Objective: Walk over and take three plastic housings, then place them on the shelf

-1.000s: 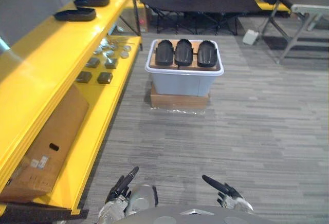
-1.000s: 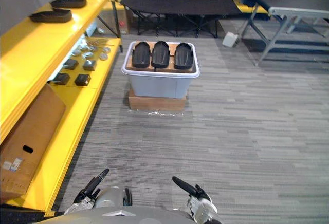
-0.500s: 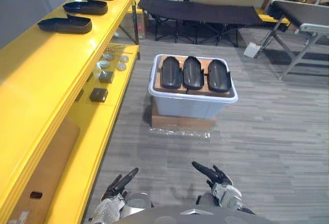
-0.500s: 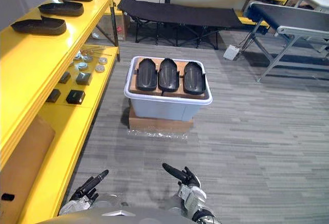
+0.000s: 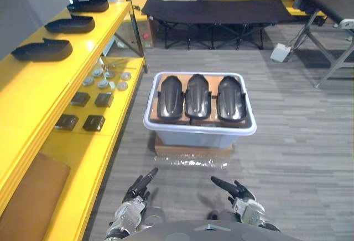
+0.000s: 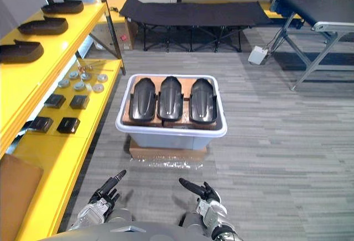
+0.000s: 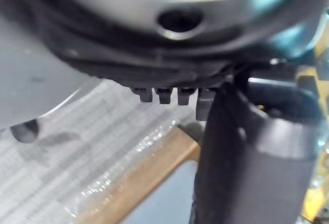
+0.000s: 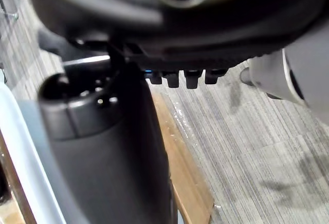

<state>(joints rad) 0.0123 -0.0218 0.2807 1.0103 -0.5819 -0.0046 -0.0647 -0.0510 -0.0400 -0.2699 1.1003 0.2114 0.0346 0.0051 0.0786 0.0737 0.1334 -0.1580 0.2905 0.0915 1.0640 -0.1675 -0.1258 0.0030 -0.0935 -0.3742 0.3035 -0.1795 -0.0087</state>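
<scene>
Three black plastic housings (image 5: 200,95) lie side by side on a board inside a pale grey bin (image 5: 199,136) that stands on a cardboard box on the floor ahead. Three more black housings (image 5: 43,49) rest on the top of the yellow shelf (image 5: 33,94) at the left. My left hand (image 5: 134,199) hangs low at the bottom of the view, fingers straight and holding nothing. My right hand (image 5: 237,193) is beside it, also with straight fingers and nothing in it. Both hands are well short of the bin.
The lower shelf level carries small dark blocks (image 5: 80,98) and round metal parts (image 5: 105,78). A cardboard sheet (image 5: 30,197) leans at the near left. A black folding cot (image 5: 221,11) and a metal-legged table (image 5: 332,9) stand at the back. Grey carpet lies to the right.
The whole view has shifted: the bin and shelf now look nearer and sit lower in the picture, so the camera has moved forward. Both hands stay low and empty.
</scene>
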